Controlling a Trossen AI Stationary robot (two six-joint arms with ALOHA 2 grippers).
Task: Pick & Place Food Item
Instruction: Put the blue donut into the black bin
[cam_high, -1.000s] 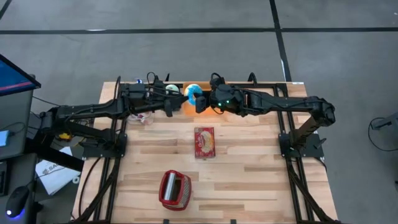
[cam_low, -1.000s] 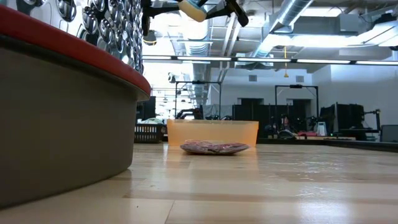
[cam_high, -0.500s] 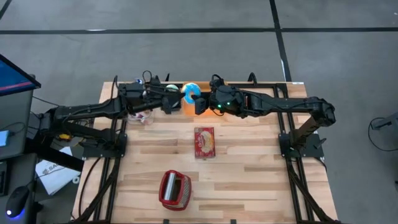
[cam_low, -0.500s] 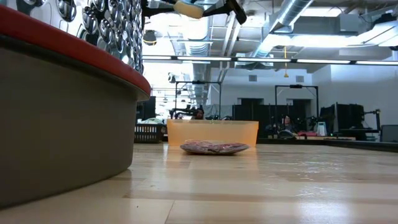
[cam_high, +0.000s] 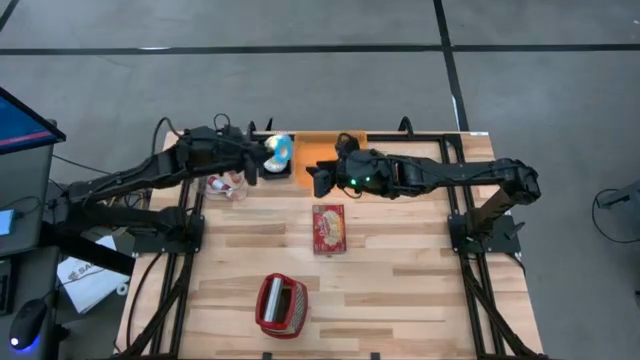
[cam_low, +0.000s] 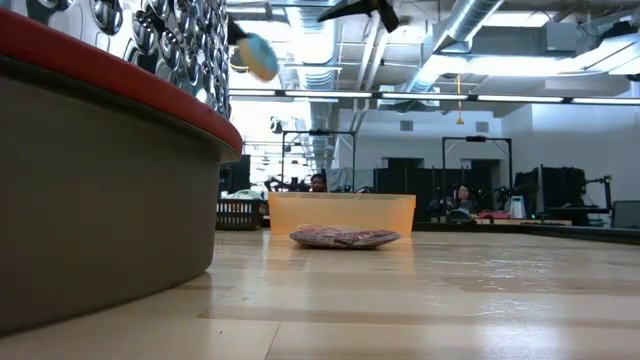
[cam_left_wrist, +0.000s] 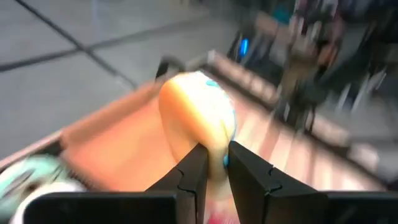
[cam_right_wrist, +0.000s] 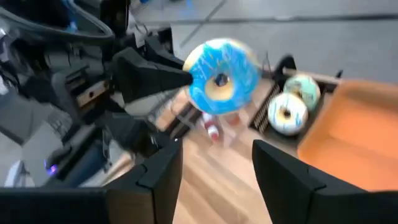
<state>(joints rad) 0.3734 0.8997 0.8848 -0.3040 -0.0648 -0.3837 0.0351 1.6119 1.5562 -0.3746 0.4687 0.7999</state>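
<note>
Near the top centre of the high view, the left gripper (cam_high: 268, 158) is clenched on a blue-frosted doughnut (cam_high: 279, 149), which it holds in the air above the far edge of the wooden table (cam_high: 400, 290), just left of an orange bin (cam_high: 325, 146). In the left wrist view the two dark fingers (cam_left_wrist: 191, 171) pinch the doughnut's lower edge, its pale dough side and a sliver of blue icing facing the camera. The right wrist view shows the same doughnut face-on in the upper middle of the frame, blue icing with a hole in the middle, gripped by the left arm's dark pointed fingers. The right gripper (cam_high: 318, 178) sits just right of it in the high view, over the near edge of the orange bin, its fingers spread apart and holding nothing. The visible part of the bin's floor is bare orange. Beside the bin, a small dark tray (cam_right_wrist: 264, 115) holds two more doughnuts (cam_right_wrist: 287, 114), one with white icing and one greenish, lying side by side. A clear container with small bottles stands on the table at upper left, under the left arm. A red patterned food packet (cam_high: 329, 228) lies flat in the middle of the table, and a red basket (cam_high: 281, 304) stands at lower centre. In the low view the doughnut hangs at upper left, and the packet lies in front of the bin.
</note>
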